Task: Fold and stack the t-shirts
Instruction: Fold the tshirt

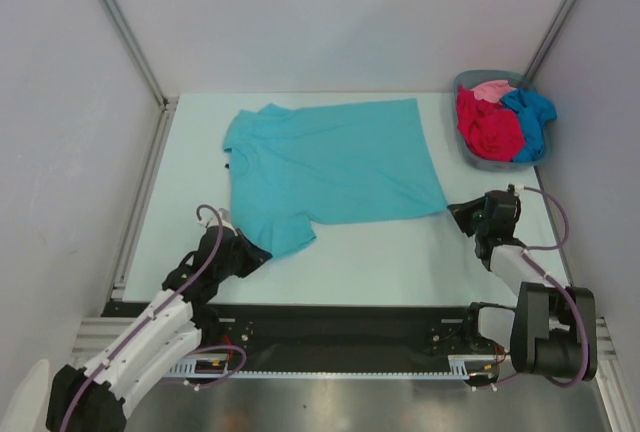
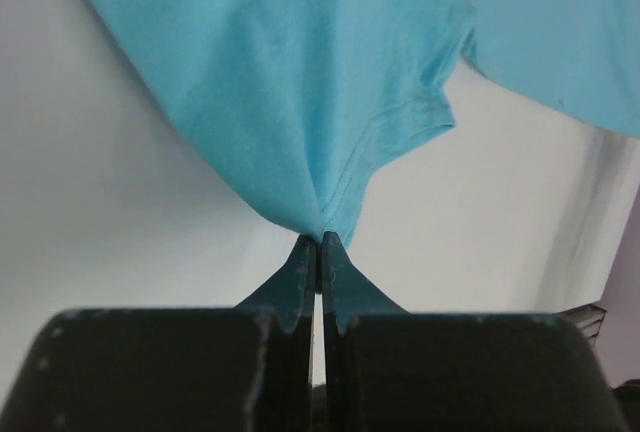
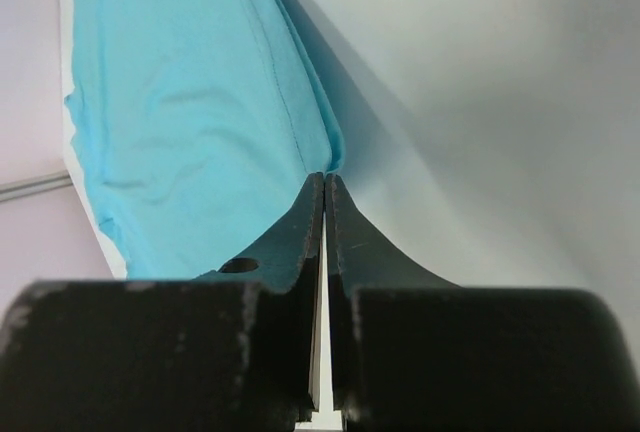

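The teal t-shirt (image 1: 330, 167) lies spread flat on the table, collar at the left, hem at the right. My left gripper (image 1: 262, 254) is shut on the tip of its near sleeve, seen pinched in the left wrist view (image 2: 320, 237). My right gripper (image 1: 455, 210) is shut on the near hem corner, seen pinched in the right wrist view (image 3: 326, 177). The teal cloth (image 2: 300, 72) fans out from the left jaws, and the hem (image 3: 190, 122) stretches away from the right jaws. Red (image 1: 487, 124), pink (image 1: 492, 90) and blue (image 1: 530, 112) t-shirts lie crumpled in the basket.
The grey-blue basket (image 1: 466, 148) stands at the back right corner of the table. White walls with metal rails (image 1: 130, 37) enclose the pale table (image 1: 390, 257) on the left, back and right. The arm bases sit along the near edge.
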Tool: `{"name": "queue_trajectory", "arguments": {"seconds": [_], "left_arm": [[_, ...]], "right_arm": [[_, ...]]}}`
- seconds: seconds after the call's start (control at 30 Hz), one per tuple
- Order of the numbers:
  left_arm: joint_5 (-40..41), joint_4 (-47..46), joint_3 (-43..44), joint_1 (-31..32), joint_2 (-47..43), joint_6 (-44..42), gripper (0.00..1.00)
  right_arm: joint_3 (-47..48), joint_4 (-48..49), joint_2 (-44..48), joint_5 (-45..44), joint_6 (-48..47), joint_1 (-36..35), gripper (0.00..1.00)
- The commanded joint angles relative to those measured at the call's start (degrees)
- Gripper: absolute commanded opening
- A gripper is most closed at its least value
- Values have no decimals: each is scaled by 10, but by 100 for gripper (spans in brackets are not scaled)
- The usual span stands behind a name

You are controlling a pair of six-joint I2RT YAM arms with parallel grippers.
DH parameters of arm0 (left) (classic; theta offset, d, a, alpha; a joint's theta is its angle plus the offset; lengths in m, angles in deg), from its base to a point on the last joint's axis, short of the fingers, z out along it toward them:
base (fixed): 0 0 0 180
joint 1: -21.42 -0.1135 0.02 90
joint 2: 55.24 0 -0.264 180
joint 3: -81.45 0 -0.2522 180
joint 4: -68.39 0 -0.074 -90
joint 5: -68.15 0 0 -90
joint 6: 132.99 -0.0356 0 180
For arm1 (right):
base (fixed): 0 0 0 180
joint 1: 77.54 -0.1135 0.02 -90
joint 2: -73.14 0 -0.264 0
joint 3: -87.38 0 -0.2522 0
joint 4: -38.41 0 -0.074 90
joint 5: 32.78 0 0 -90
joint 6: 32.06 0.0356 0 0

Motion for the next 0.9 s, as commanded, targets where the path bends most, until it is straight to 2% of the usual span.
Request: {"name": "queue_trajectory", "arguments": {"seconds": [0.0,0.2,0.6,0.87], "left_arm": [[23,79,38,14,-53,23,0],[72,186,99,23,-134,32,0],[125,279,218,23,-133,6,0],[82,305,192,23,-175,35,0]], "right_arm": [[13,-43,53,-11,-12,-3,0],[37,-107,112,-13,-16,-4,0],[51,-132,116,-20,-27,3,0],[48,-187,143,-16,-45,18,0]]}}
